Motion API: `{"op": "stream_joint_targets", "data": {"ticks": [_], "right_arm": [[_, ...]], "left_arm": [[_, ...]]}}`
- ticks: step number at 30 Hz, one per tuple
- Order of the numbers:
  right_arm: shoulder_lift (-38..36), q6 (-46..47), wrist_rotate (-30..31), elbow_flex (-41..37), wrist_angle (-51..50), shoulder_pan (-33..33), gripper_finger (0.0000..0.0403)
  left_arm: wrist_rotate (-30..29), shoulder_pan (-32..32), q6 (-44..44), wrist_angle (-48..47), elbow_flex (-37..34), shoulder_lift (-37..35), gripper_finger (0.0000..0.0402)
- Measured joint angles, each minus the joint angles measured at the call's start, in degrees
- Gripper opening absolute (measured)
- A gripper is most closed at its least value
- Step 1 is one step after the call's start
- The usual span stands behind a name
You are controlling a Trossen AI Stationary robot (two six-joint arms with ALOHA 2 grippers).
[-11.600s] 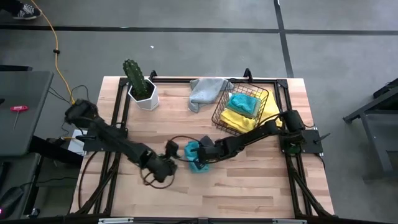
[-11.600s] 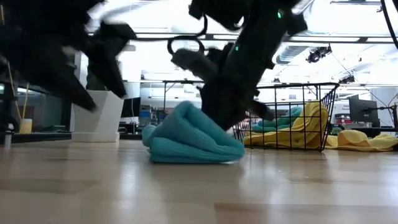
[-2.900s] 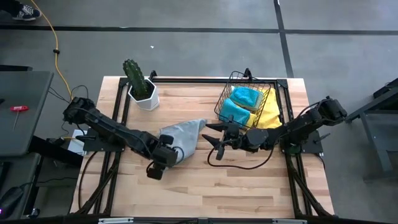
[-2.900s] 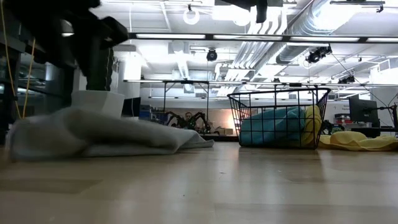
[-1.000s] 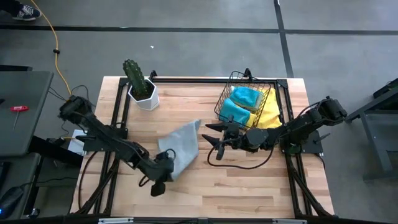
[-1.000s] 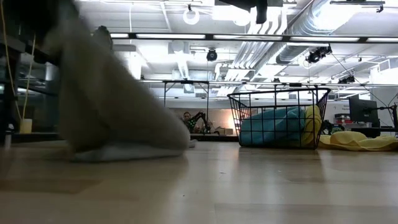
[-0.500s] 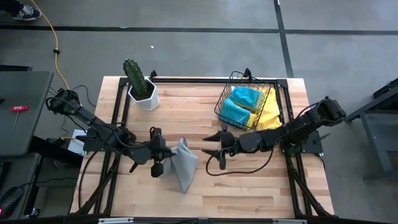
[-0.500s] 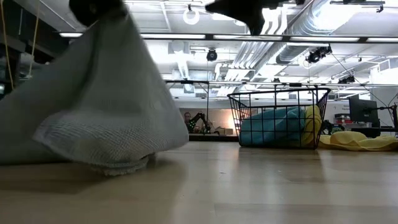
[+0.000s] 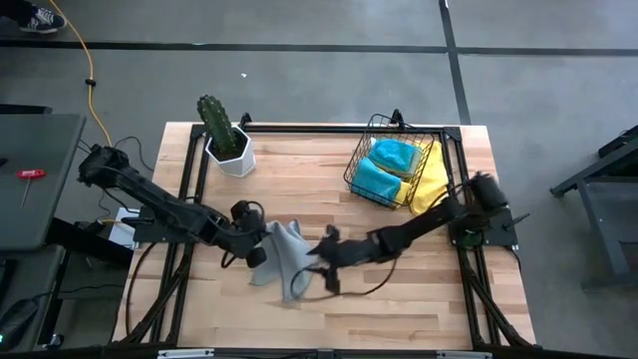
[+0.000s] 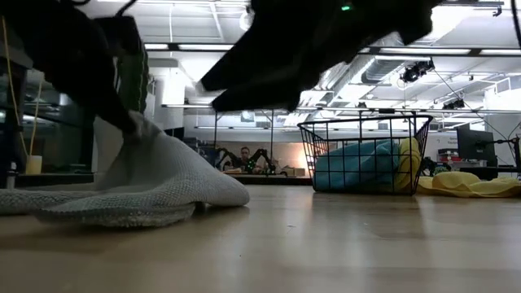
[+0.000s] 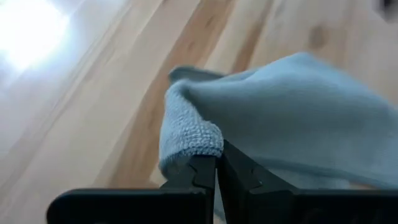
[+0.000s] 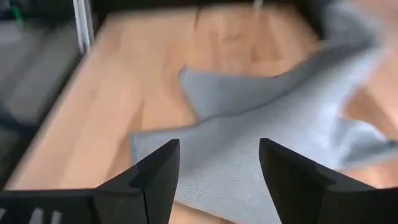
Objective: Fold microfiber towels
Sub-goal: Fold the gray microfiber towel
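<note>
**A:** Where is your grey towel [image 9: 284, 257] sitting right now?

**B:** You have it near the middle of the wooden table [image 9: 399, 299], toward the front, bunched into a soft peaked heap. In the low view it rises to a point at one side and slopes down to a flat, nubbly hem lying on the wood. The weave reads as fine loops, matte and thin.

**A:** And your left gripper [image 11: 216, 180]?

**B:** Your left fingers are pinched fully together on a rolled edge of that grey towel; the left wrist view shows the hem curling over just above the two dark tips. It holds the cloth at the raised peak.

**A:** The right one?

**B:** Your right gripper [image 12: 217, 168] has its two dark fingers spread wide, with nothing between them. It hangs just over the grey towel's other side, and the cloth spreads out in a ragged, wrinkled sheet beyond the fingers.

**A:** The other towels?

**B:** You see two teal towels [image 9: 384, 168] folded into plump pads inside the black wire basket [image 9: 371, 128] at the back right, with a yellow towel [image 9: 434, 175] draped under and beside it. A cactus [image 9: 215, 120] in a white faceted pot [image 9: 234, 158] stands at the back left.
</note>
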Motion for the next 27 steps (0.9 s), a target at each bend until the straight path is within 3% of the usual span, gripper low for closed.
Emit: {"op": "stream_joint_targets", "data": {"ticks": [8,15,22,27], "right_arm": [[14.68,-10.89,-1.84,24.35,-21.94,2.84,0.0213],[23.68,-11.13,-5.98,39.63,-34.76,4.42,0.0213],[30.57,-12.24,-6.37,49.87,-43.29,5.06,0.0213],[31.1,-12.14,-5.74,50.78,-44.55,5.14,0.0206]], "left_arm": [[3.0,0.6,-2.09,1.23,-2.24,0.0,0.0001],[-0.44,-0.97,-2.09,2.33,-2.24,-0.01,0.0001],[-1.35,-1.44,-2.07,3.51,-2.2,0.0,0.0001],[-1.72,-1.68,-1.61,4.08,-2.21,0.0,0.0001]]}}
